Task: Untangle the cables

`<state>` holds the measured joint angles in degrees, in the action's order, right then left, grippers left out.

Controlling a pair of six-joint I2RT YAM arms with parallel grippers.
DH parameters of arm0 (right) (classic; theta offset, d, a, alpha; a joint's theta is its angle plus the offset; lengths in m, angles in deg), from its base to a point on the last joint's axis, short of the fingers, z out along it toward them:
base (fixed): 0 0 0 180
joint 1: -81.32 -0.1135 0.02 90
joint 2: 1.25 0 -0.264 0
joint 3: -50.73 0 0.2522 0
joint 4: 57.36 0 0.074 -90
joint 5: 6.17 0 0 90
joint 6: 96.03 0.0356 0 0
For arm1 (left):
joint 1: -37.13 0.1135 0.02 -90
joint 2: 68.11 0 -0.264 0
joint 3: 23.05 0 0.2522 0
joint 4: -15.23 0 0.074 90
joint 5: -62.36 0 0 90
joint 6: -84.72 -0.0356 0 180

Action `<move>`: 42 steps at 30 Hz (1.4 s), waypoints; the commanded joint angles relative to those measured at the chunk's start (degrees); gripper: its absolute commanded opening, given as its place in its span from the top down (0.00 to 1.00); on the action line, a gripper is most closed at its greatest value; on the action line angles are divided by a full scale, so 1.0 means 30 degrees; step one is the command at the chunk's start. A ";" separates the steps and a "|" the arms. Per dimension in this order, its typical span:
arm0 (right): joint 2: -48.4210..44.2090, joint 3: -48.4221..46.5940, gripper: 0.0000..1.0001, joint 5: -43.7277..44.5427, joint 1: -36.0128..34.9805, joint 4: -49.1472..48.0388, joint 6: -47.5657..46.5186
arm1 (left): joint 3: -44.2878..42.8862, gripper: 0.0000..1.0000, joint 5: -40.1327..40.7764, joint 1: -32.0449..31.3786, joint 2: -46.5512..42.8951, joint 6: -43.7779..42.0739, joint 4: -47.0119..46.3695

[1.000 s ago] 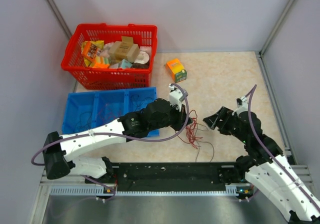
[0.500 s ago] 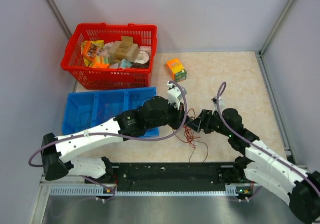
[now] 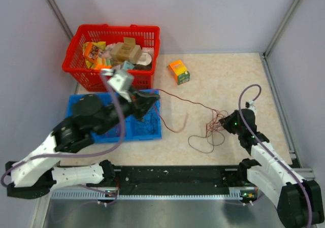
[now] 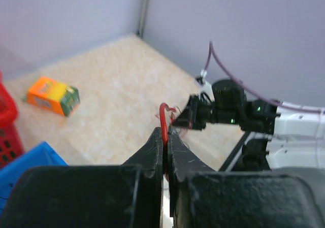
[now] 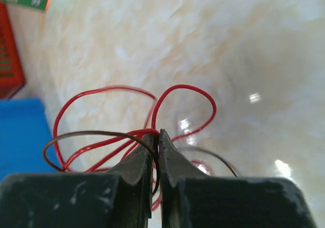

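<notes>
— Two ends of the cables (image 3: pixel 203 117) are pinched, is that right?
— Yes. The thin red and dark strands lie on the beige table (image 3: pixel 228 80), with a loose tangle of loops just left of the right gripper (image 3: pixel 227 123). One red strand runs taut from that tangle up and left to the left gripper (image 3: pixel 154 98).
— How do the fingers stand?
— The left gripper's fingers (image 4: pixel 152 152) are pressed together on a red strand; a small red loop sticks up between their tips. The right gripper's fingers (image 5: pixel 136 162) are pressed together on red and dark brown strands, with loops fanning out beyond them.
— And around them?
— The left gripper hangs over the right edge of the blue tray (image 3: pixel 81 111), which also has thin wires in it. A red basket (image 3: pixel 118 78) of boxes sits behind, and an orange box (image 3: pixel 179 70) lies apart on the table.
</notes>
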<state>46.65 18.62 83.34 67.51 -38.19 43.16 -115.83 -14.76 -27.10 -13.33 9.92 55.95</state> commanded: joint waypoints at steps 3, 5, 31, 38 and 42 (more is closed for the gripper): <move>0.0466 -0.1089 0.84 0.2067 0.1906 0.2151 -0.1686 | -0.1079 1.00 0.2324 0.0051 -0.2880 -0.2195 -0.1020; 0.1110 -0.1382 0.86 0.2214 0.1906 0.2123 -0.2011 | -0.1430 1.00 0.2560 0.0051 -0.2881 -0.2313 -0.0434; 0.0177 0.0227 0.90 -0.0979 0.1935 -0.0250 -0.4033 | 0.2578 1.00 0.9775 0.7629 -0.3876 -0.2373 0.4196; 0.0001 0.0403 0.90 -0.1301 0.1935 -0.0631 -0.4179 | 0.2000 1.00 0.7335 1.0217 -0.2735 -0.2692 0.4520; -0.0058 0.0520 0.90 -0.1418 0.1935 -0.0923 -0.4180 | -0.0635 1.00 0.8270 1.0247 -0.2062 -0.3834 0.4431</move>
<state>47.55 19.71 79.75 72.98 -37.53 31.48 -109.93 9.63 3.32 -21.20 1.48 72.19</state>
